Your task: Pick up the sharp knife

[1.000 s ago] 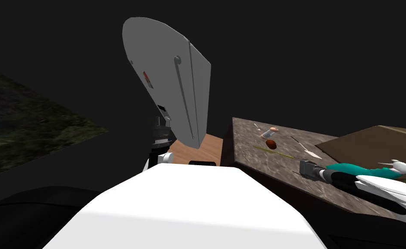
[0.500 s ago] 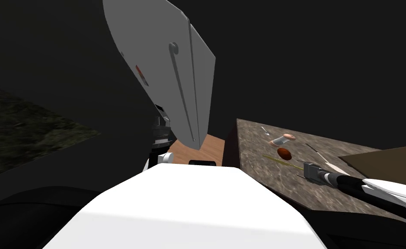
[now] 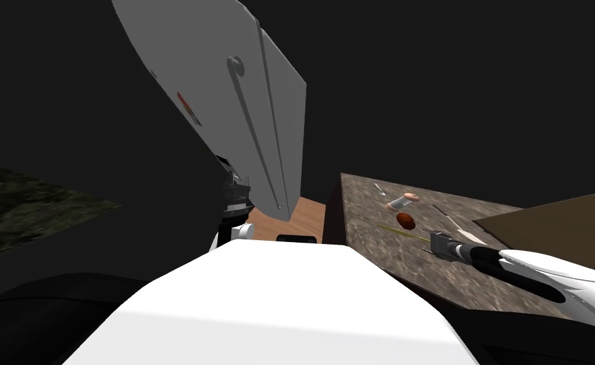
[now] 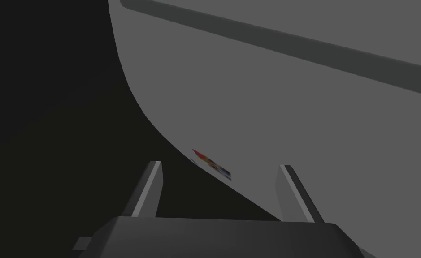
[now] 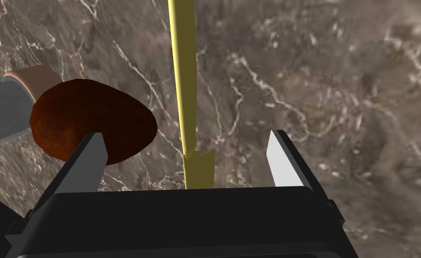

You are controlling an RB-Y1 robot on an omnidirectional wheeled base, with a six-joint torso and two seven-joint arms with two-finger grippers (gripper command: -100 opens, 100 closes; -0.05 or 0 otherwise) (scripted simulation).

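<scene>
Right pincer (image 5: pixel 187 135): fingers spread, low over the brown veined stone table (image 3: pixel 378 260), holding nothing. Knife (image 5: pixel 182 67): a long, thin yellow strip with a notched end, lying flat on the table; its notched end sits in the gap between the two right fingers (image 5: pixel 93 148), touching neither, and the rest runs straight away from the pincer. In the head view the knife (image 3: pixel 403 232) lies just ahead of the right pincer (image 3: pixel 437 242). Brown oval lump (image 5: pixel 93 121): on the table beside the knife and close to one right finger. Grey cylinder with a pinkish end (image 3: pixel 401 202): on its side, just beyond the lump. Dark-handled, pale-bladed utensil (image 3: pixel 457 223): near the right forearm. Small pale utensil (image 3: pixel 379 188): toward the table's far edge. Left pincer (image 4: pixel 220 165): fingers spread, empty, facing a large grey panel (image 4: pixel 294 112) that bears a small red-and-blue mark (image 4: pixel 211 164).
</scene>
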